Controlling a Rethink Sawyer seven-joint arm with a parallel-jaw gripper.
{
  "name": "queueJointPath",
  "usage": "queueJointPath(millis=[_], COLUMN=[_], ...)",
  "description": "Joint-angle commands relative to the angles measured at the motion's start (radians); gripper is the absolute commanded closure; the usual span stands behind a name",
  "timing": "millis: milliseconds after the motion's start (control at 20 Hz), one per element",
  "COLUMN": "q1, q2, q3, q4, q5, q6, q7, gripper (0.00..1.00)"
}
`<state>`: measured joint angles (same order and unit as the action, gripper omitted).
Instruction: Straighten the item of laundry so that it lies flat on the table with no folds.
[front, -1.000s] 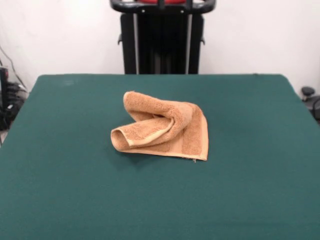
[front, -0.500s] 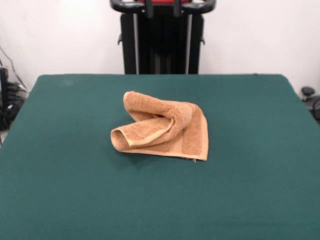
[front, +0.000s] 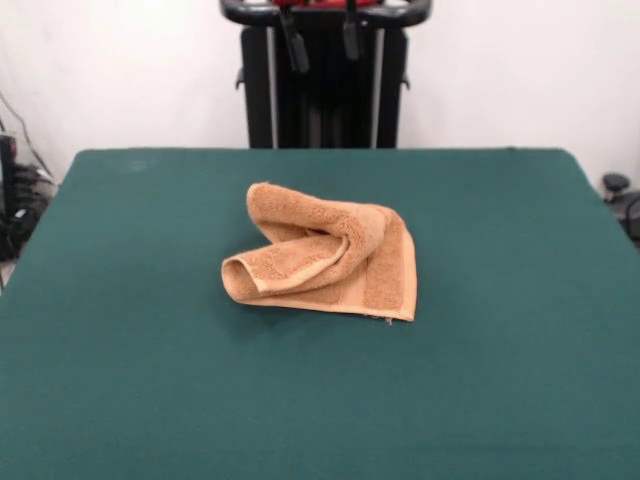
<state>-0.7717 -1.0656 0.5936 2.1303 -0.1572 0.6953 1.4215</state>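
Orange-tan terry cloth is what you have to work with: the towel (front: 325, 265) lies crumpled near the middle of the tabletop (front: 320, 400), well below the fingers (front: 297, 50) and apart from them. You can see it is folded over on itself. Its upper layer curls into a loose roll whose open mouth faces the picture's left, showing a paler inner edge. The lower layer lies flat beneath the roll and runs out to a squared corner at the picture's lower right, on the side of the finger on the picture's right. A woven band runs along that flat edge, and a tiny speck sits at the corner; you cannot tell whether it is a tag.

The dark green felt-like tabletop spreads wide on every side of the towel.

Up at the top edge, the gripper (front: 322, 42) shows only as two dark fingers hanging down with a clear gap between them, spread apart and grasping nothing. They hang in front of the black pedestal (front: 325, 100), high above the cloth. Behind the fingers stands a plain white wall (front: 520, 70).
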Motion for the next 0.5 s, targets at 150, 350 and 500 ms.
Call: queueJointPath(millis=[150,350,500], q1=[-0.003,-0.032,-0.042], q2=[0.252,0.314,0.346], q3=[0.267,0.324,0.328], q4=[-0.160,-0.197,-0.226], q5=[-0.206,-0.232,-0.226], q6=[0.377,0.429,0.466], q7=[-0.571,-0.677,-0.680], gripper=[0.00,0.00,0.00])
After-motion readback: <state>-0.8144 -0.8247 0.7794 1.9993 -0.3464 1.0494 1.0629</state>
